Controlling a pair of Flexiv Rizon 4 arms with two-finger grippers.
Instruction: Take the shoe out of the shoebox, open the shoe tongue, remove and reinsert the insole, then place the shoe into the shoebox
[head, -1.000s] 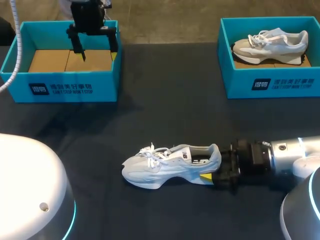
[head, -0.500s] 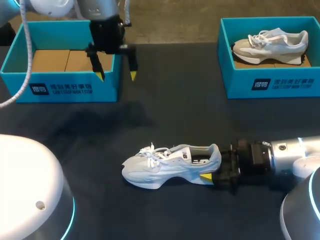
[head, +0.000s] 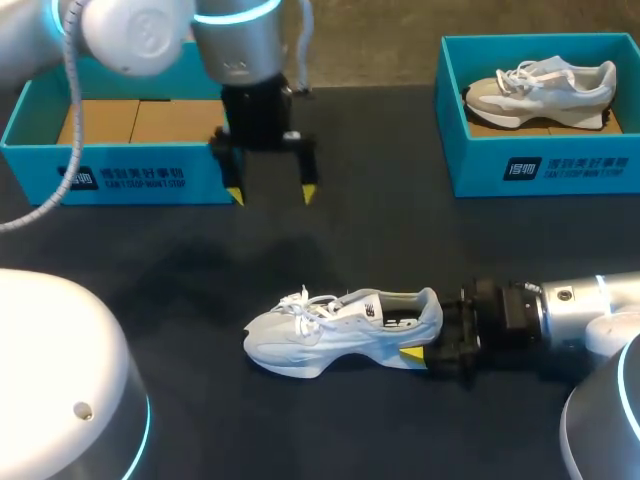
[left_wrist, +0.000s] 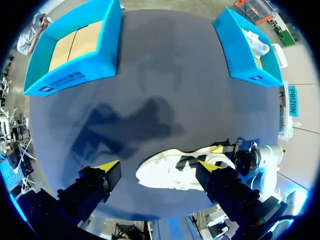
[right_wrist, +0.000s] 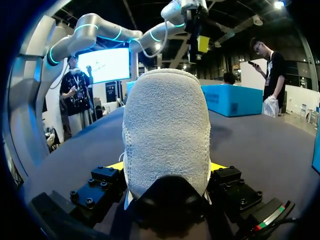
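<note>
The shoe (head: 340, 330) (unboxed) is clamped at its heel by the right gripper (head: 425, 328). The left gripper (head: 271, 193) is spread wide beyond the shoe; tongue and insole steps are judged undone.

table (head: 330, 230): dark, matte | light: overhead, seemingly | shadows (left_wrist: 130, 120): soft, on table

Pale grey sneaker (head: 340, 335) upright on its sole, toe leftward; open teal shoebox (head: 130, 178) well apart, far left

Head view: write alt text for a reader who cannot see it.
A white shoe rests on the table, its heel clamped in the right gripper. The left gripper hangs open near an empty blue shoebox; another box holds a second shoe.
</note>
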